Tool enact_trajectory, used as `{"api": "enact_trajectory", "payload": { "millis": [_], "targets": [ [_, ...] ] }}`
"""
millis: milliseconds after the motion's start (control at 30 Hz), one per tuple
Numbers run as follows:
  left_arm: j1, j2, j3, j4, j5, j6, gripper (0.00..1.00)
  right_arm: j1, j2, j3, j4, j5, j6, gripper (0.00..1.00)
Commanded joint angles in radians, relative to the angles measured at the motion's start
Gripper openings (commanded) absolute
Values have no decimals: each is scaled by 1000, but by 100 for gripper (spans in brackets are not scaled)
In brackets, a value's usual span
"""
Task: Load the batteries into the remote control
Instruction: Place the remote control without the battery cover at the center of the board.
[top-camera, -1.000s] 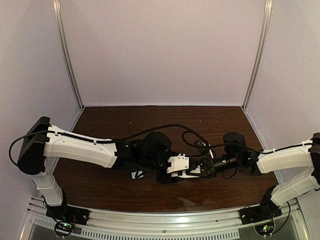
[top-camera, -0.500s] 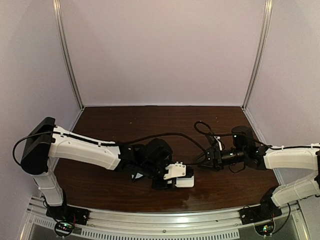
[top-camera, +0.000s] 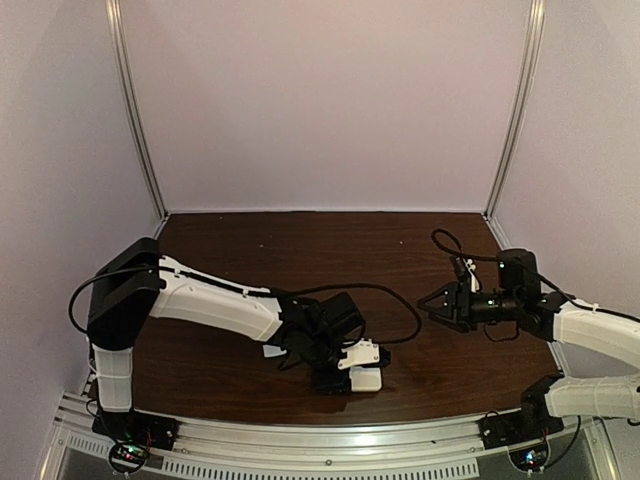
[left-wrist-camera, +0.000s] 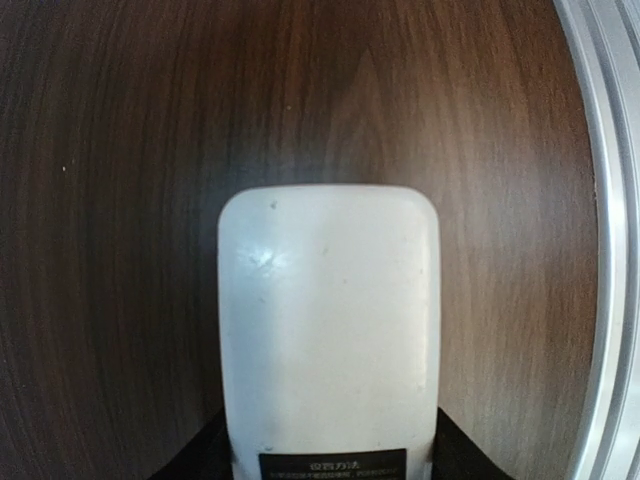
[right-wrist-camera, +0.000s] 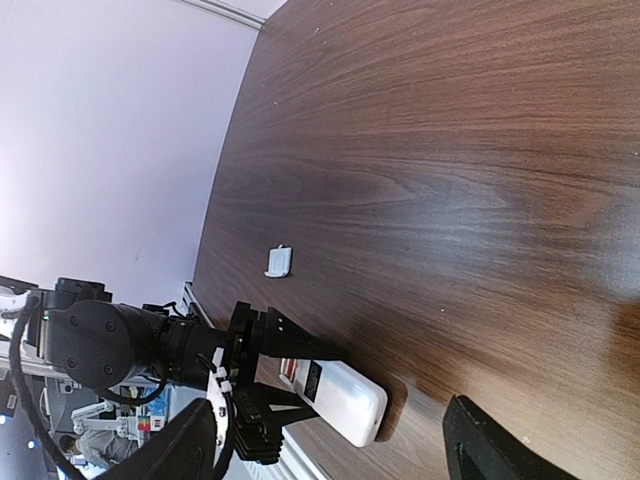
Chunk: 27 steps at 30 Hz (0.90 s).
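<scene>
Left pincer clamped on remote control, white back up, at worktop near edge | left arm low, reaching rightward | right pincer spread wide, right of remote control, well apart, pointing leftward | white cover piece left of remote control

The left arm rose from its base to a dark elbow, then sloped its white forearm down and to the right, ending in a black wrist near the middle front. The left jaws were closed on the remote control, gripping it at one end from both sides. The right arm reached leftward from the right edge, its wrist roughly level. The right jaws stood spread wide in a V, pointing toward the left arm and holding nothing.
</scene>
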Motion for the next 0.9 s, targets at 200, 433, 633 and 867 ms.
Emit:
{"api": "enact_trajectory", "payload": {
  "millis": [200, 433, 633, 867],
  "targets": [
    [21, 47, 59, -59, 1, -52, 78, -11, -25, 3, -66, 8, -45, 79],
    [83, -153, 6, -54, -10, -114, 76, -11, -33, 22, -68, -8, -77, 78],
    [179, -344, -173, -119, -69, -180, 63, -10, -21, 22, -16, -19, -74, 78],
    [218, -398, -309, -157, -170, -160, 64, -9, -6, 30, 7, -48, -77, 75]
  ]
}}
